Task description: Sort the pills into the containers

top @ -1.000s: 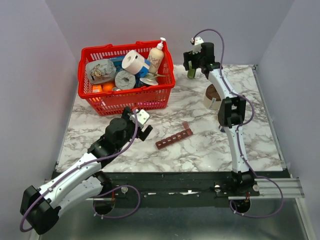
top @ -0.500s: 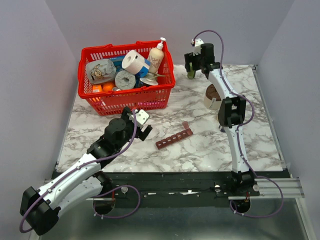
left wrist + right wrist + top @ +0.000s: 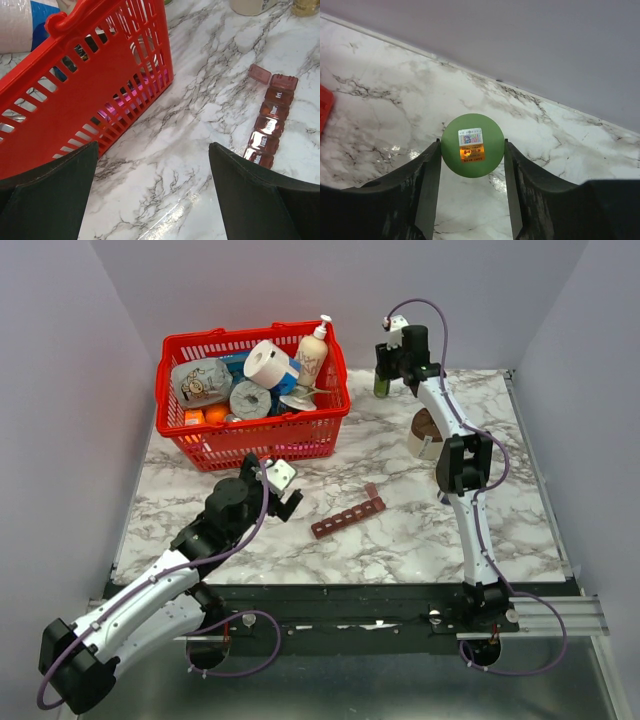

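The dark red-brown pill-organizer strip (image 3: pixel 348 517) lies slanted mid-table, its end compartment open, with the small red-brown lid (image 3: pixel 371 490) at its far end. It also shows in the left wrist view (image 3: pixel 270 125), right of my fingers. My left gripper (image 3: pixel 287 498) (image 3: pixel 153 147) is open and empty, over bare marble between the basket and the strip. My right gripper (image 3: pixel 384 372) (image 3: pixel 472 150) is at the far back edge, shut on a small bottle with a round green cap (image 3: pixel 472 145). No loose pills show.
A big red mesh basket (image 3: pixel 250 435) full of groceries stands at the back left, close to my left gripper (image 3: pixel 75 85). A white and brown jar (image 3: pixel 425 433) stands under the right arm. The back wall is just behind the green-capped bottle.
The right wrist has shifted a little at the green-capped bottle. The left arm has barely moved. The strip has not moved.
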{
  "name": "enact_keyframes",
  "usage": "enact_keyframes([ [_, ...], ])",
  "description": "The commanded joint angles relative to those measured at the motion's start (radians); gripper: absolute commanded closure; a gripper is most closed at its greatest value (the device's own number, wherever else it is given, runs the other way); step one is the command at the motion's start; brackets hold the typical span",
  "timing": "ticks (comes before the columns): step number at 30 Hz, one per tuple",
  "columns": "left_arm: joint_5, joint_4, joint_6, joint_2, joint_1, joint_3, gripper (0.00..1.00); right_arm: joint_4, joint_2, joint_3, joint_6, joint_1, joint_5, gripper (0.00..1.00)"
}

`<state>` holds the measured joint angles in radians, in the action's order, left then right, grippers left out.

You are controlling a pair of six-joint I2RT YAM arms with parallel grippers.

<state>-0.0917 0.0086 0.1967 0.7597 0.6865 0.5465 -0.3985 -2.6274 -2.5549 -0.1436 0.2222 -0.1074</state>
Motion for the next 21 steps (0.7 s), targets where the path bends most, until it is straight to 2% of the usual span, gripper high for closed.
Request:
enact_keyframes([
  [1,0.033,-0.007,-0.008,-0.023,-0.007,0.0,0.01,0.041,0.027,0.057,-0.027,-0.003,-0.014,0.54],
  [7,0.061,-0.027,-0.019,-0.042,-0.007,-0.007,0.01,0.058,0.133,0.163,-0.008,-0.006,-0.07,0.61],
  [15,0.161,-0.013,-0.019,-0.054,-0.007,-0.026,0.01,0.11,0.4,0.488,0.038,-0.004,-0.202,0.64],
  [21,0.211,0.108,-0.036,-0.056,-0.007,-0.068,0.01,0.13,0.614,0.746,0.045,-0.006,-0.309,0.66],
])
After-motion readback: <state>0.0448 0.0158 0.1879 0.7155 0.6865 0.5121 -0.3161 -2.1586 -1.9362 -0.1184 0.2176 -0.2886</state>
